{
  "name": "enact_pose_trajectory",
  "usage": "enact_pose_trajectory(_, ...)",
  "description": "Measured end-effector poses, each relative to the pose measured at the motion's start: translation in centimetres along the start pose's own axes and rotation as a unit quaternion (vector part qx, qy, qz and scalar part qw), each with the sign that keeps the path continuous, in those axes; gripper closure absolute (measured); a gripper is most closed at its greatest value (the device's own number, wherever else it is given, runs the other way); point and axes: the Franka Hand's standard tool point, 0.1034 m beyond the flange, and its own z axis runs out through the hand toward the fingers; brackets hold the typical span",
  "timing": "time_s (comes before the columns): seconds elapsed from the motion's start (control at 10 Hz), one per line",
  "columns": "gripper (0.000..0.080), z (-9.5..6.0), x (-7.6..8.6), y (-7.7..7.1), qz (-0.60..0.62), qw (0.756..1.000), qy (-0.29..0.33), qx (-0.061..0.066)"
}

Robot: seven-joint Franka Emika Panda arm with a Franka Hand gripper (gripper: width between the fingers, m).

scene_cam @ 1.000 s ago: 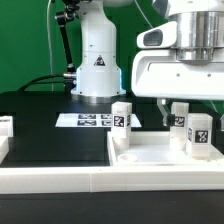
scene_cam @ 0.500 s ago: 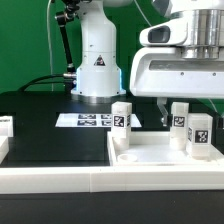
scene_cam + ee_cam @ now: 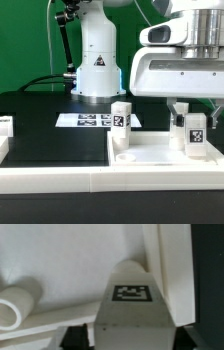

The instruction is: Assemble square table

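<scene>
2 free legs upright on tabletop; pincer narrow, tight on front leg right of them

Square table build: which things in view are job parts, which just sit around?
Job: tabletop; rear leg; front leg; middle leg; leg at the exterior view's left edge.
Not job: marker board; robot base; white rail.

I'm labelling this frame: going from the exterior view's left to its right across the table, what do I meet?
tagged white part at the left edge → marker board → lone upright leg → front tagged leg. The rear leg overlaps that last one, so it is left out.
</scene>
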Motion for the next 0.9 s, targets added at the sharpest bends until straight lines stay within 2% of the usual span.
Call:
enact_pose_trajectory(0.5, 0.0511, 0.02, -0.05, -0.03, 0.168, 0.986, -0.001, 0.001)
enact_pose_trajectory(0.6, 0.051, 0.1, -0.11, 0.08, 0.22, 0.975, -0.002, 0.004)
enact_pose_trajectory(0.7, 0.051, 0.16, -0.11, 0.43, 0.284, 0.959, 0.0, 0.015)
enact_pose_trajectory(0.9, 0.0509, 0.2, -0.1, 0.55, 0.381, 0.924, 0.003, 0.024)
